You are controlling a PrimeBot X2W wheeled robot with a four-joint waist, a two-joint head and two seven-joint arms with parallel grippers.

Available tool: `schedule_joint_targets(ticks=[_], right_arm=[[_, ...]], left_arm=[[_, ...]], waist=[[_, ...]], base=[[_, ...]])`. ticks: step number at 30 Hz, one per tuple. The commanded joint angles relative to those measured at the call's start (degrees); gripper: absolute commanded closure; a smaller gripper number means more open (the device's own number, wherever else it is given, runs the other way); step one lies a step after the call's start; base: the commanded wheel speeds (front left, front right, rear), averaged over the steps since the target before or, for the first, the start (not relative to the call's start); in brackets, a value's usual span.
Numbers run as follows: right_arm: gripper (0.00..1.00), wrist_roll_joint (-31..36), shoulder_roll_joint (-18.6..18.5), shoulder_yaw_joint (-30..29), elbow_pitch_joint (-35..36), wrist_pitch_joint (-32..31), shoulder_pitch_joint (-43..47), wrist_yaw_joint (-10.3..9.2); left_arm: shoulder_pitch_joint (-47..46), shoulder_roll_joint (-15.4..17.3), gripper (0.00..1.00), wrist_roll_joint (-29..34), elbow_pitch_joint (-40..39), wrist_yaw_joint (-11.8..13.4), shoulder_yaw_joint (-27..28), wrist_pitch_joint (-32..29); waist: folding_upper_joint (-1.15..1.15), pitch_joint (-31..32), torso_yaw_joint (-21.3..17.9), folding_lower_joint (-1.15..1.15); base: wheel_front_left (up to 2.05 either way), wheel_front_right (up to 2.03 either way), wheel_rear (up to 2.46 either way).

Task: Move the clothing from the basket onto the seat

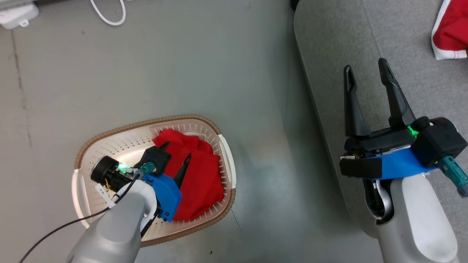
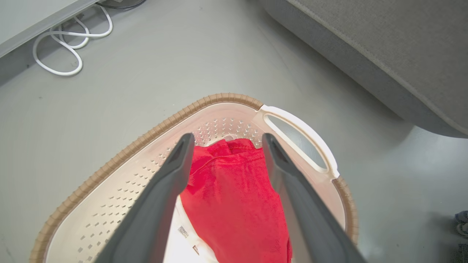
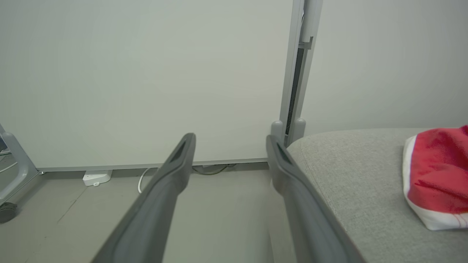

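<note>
Dark, long-fingered left gripper point(image 1: 177, 150) hangs over the cream perforated plastic basket point(image 1: 120, 129) with a tan woven-look rim, jaws wide and holding nothing; whether the tips touch cloth cannot be told. One bright red soft garment point(image 1: 199, 182) lies crumpled in the basket's right half, partly hidden by the arm. Small tags point(image 2: 184, 231) on a white patch at its edge carry print too small to read. Over the light-grey upholstered seat point(image 1: 347, 36) the right gripper point(image 1: 365, 65) hovers, jaws wide and empty. A second red garment point(image 1: 451, 33) with white trim lies on the seat, cut off by the frame edge.
</note>
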State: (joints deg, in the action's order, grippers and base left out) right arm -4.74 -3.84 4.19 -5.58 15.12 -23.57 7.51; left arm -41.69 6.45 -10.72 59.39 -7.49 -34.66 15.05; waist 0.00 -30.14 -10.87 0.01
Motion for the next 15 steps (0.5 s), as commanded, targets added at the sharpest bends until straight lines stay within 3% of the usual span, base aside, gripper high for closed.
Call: schedule_joint_targets(ticks=[1, 15], right_arm=[[0.0, 0.2, 0.5, -0.2, 0.7, 0.0, -2.1, -0.05], [0.0, 1.0, 1.0, -0.6, 3.9, 0.1, -6.3, -0.05]], left_arm=[[-2.7, 0.6, 0.0, -1.0, 1.6, 0.1, -2.2, 0.2], [-11.4, 2.3, 0.0, -6.6, 9.1, 0.1, -14.1, -1.7]], waist=[[0.0, -6.3, -2.0, -0.01], [0.0, -19.6, -2.5, -0.01]], base=[[0.0, 0.0, 0.0], [0.0, 0.0, 0.0]])
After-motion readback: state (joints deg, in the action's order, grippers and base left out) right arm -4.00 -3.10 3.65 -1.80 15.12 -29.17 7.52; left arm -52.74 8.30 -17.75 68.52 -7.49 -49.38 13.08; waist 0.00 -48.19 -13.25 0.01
